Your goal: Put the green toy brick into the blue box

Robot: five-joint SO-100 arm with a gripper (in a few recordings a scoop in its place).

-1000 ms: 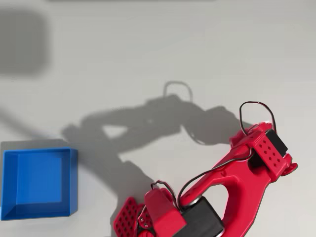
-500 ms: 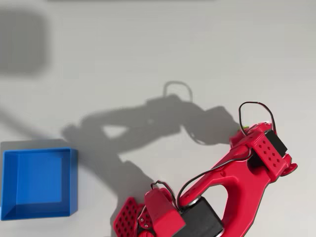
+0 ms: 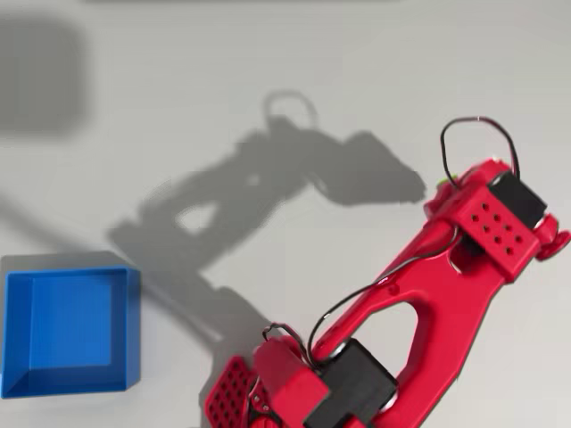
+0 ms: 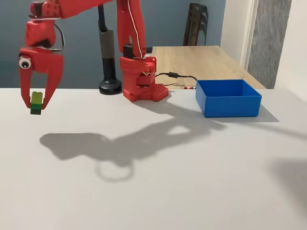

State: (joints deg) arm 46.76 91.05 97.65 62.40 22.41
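A pale grey table (image 4: 192, 182) is seen before a blue-grey wall, with a wooden table (image 4: 201, 60) and a dark chair (image 4: 195, 24) behind. Nearest in the fixed view, the arm's shadow (image 4: 124, 143) is cast across bare tabletop. Above it, at the left, the red gripper (image 4: 36, 104) is held clear of the surface, its fingers pinched on the green brick (image 4: 36, 103). Farther back, the blue box (image 4: 228, 98) is seen at the right, well apart from the brick. Between them stands the red arm base (image 4: 141, 79), beside a black post (image 4: 109, 62). In the overhead view the brick is mostly hidden under the arm (image 3: 428, 285).
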